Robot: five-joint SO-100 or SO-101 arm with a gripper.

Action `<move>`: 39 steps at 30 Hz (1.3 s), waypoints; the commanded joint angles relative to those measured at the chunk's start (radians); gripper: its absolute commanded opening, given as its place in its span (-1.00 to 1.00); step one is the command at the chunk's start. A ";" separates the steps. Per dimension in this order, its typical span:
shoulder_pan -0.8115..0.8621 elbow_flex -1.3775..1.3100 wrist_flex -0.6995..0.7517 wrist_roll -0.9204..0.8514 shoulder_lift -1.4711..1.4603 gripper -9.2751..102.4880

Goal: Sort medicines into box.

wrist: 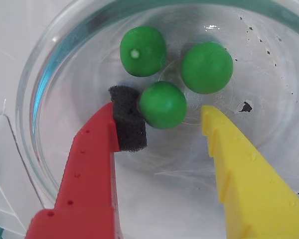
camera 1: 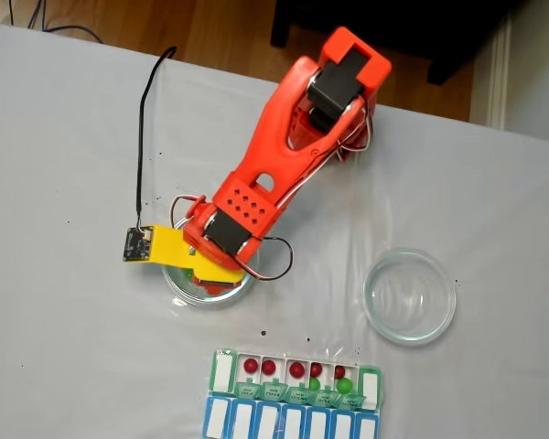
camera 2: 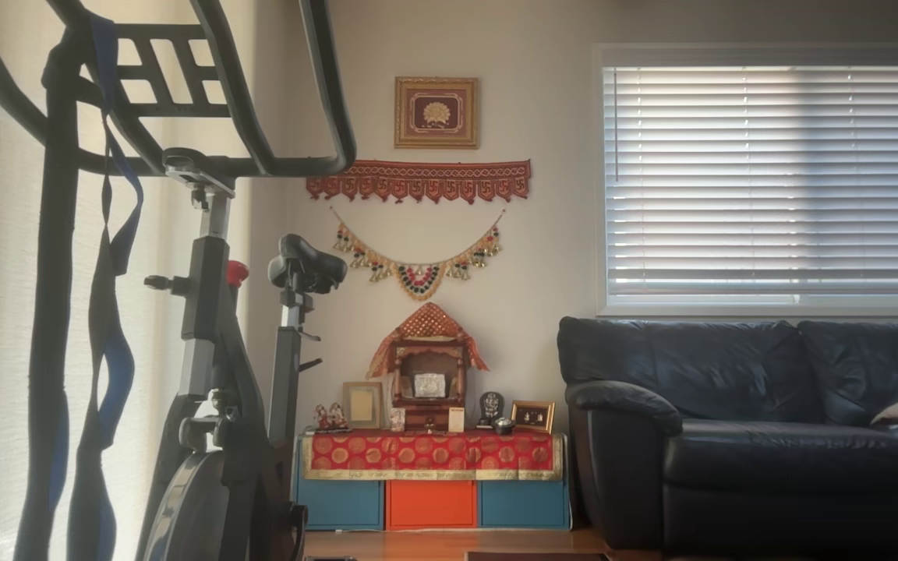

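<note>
Three green pills lie in a clear glass dish (wrist: pixel 50 164) in the wrist view: one at upper left (wrist: pixel 142 51), one at upper right (wrist: pixel 206 67), and a lower one (wrist: pixel 163 104) between them. The gripper (wrist: pixel 162 115) reaches down into this dish with its fingers spread apart, holding nothing. The red finger (wrist: pixel 84 174) carries a black foam pad (wrist: pixel 128 119) that touches the lower pill's left side; the yellow finger (wrist: pixel 249 184) stands clear of it on the right.

In the fixed view the orange arm (camera 1: pixel 284 155) bends over that dish (camera 1: pixel 176 282) on the white table (camera 1: pixel 64 137). A second glass dish (camera 1: pixel 410 295) sits well apart to the right, with nothing visible inside.

The pill organizer (camera 1: pixel 293 395) lies near the bottom edge. Five red pills (camera 1: pixel 251 365) sit in its white compartments, seemingly one in each, and two green pills (camera 1: pixel 345 385) rest toward the right end, near the green lids. The blue row (camera 1: pixel 256 422) runs below.

The other view shows a room with an exercise bike (camera 2: pixel 215 351) and a dark sofa (camera 2: pixel 753 428).
</note>
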 commanded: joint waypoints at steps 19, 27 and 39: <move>0.015 -0.106 -0.041 0.002 0.034 -0.44; 0.008 -0.083 -0.067 -0.008 0.040 -0.51; -0.005 -0.052 -0.080 -0.011 0.052 -0.59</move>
